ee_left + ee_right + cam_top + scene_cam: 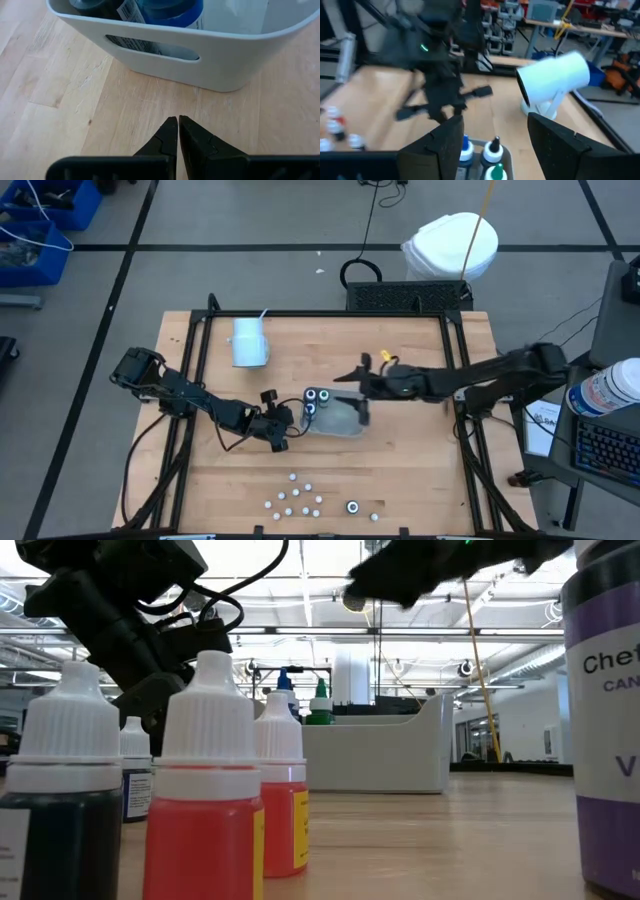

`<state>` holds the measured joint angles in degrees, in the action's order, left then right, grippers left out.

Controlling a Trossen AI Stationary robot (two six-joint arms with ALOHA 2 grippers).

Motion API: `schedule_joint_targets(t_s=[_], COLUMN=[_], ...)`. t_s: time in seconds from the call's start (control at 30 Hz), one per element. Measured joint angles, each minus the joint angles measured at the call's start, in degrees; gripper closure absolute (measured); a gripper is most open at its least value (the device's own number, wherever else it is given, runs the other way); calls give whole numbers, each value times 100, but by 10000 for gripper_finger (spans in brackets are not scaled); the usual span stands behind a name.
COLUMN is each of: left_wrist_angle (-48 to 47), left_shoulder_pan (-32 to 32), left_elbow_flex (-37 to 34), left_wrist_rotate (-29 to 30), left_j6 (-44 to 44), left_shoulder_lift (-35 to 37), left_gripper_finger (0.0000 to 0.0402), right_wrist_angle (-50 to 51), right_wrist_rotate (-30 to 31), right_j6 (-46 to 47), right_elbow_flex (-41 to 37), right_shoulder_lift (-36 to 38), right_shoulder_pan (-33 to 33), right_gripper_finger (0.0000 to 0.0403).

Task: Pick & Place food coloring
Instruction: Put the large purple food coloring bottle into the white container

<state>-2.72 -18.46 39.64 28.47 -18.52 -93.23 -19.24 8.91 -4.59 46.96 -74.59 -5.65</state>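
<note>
Step in hand: a drop into the tray is judged to be just finished; bottles are seen standing at the tray's left end, in the middle of the high view.
Right fingers: the right gripper is held above the tray's right part; in the right wrist view its fingers are spread wide with nothing between them, and bottle tops are seen below the gap.
Left fingers: the left gripper is parked low over the desk, just beside the tray's handle slot; its fingers are pressed together and nothing is held.
Food coloring left: a cluster of small white-capped bottles and one dark bottle with a pale round top remain loose near the bottom centre of the high view, well apart from the tray.
Low view: red-filled bottles and a dark-filled one are seen close at the lower left, and the tray is seen farther back.
Cup: a white cup lies toward the upper left of the desk, untouched.
Next move: an open gripper is judged to be needed over the loose cluster, lowered around one cap, then closed.
</note>
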Motion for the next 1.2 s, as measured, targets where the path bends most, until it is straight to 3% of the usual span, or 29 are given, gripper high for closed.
schedule_joint_targets(t_s=[0.27,0.33,0.5,0.6,0.73,0.93,1.03,1.2], left_wrist_angle=[112,177,263,258,249,240,240,238], left_shoulder_pan=[0,0,0,0,0,0,-1,-2], left_elbow_flex=[0,0,0,0,0,0,0,0], left_wrist_rotate=[4,6,7,7,7,4,4,7], left_j6=[0,2,2,4,7,9,9,9], left_shoulder_lift=[0,0,0,0,0,0,0,0], left_gripper_finger=[376,376,376,376,376,376,376,376], right_wrist_angle=[1717,1979,2724,2995,2650,1312,563,371], right_wrist_rotate=[175,229,1095,1204,1194,451,553,1052], right_j6=[153,390,570,675,521,377,564,350], right_elbow_flex=[0,0,-2,-4,-301,-1496,-2126,-2782], right_shoulder_lift=[1420,1612,1854,1949,2114,2414,2563,3316], right_shoulder_pan=[-608,-755,-1199,-1379,-1649,-1822,-1847,-1758], right_gripper_finger=[237,257,317,356,396,394,401,402])
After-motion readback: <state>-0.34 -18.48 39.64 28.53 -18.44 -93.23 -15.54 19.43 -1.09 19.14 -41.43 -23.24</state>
